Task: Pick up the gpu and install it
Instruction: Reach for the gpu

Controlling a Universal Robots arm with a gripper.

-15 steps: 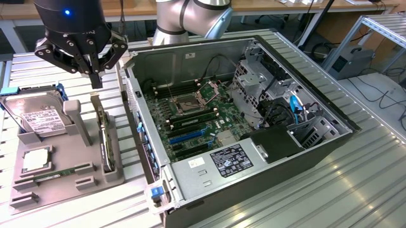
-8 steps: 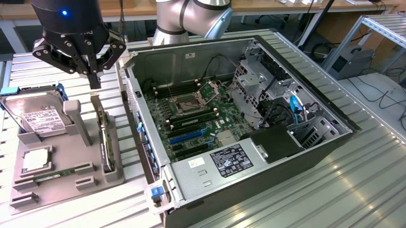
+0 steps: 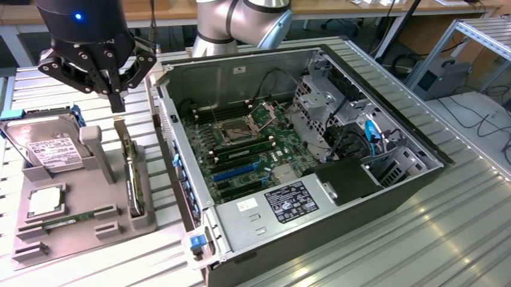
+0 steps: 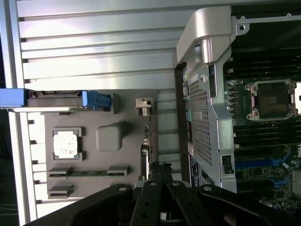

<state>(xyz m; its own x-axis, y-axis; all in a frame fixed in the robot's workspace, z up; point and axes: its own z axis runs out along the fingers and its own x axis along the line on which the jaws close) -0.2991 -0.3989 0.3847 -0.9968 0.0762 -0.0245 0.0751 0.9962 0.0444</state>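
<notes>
My gripper [image 3: 117, 103] hangs just above the gpu [image 3: 133, 179], fingers pressed together, holding nothing. The wrist view puts the closed tips [image 4: 160, 172] right over the card's top edge [image 4: 145, 141].

The gpu stands on edge in a slot of the grey holder [image 3: 104, 224], upright, with its silvery bracket at the end toward the gripper. I judge it light, stiff and thin. It is fragile on the component face and slick on the bracket. The best hold looks like a pinch across the bare top edge of the board, near the middle so it doesn't swing, staying off the cooler.

The hard drive [image 3: 48, 146] sits beyond in the same holder. The open computer case [image 3: 383, 197] is beside the holder, on the exterior view's right, with the blue slot [image 3: 236, 172] free. The card is not lifted yet.
</notes>
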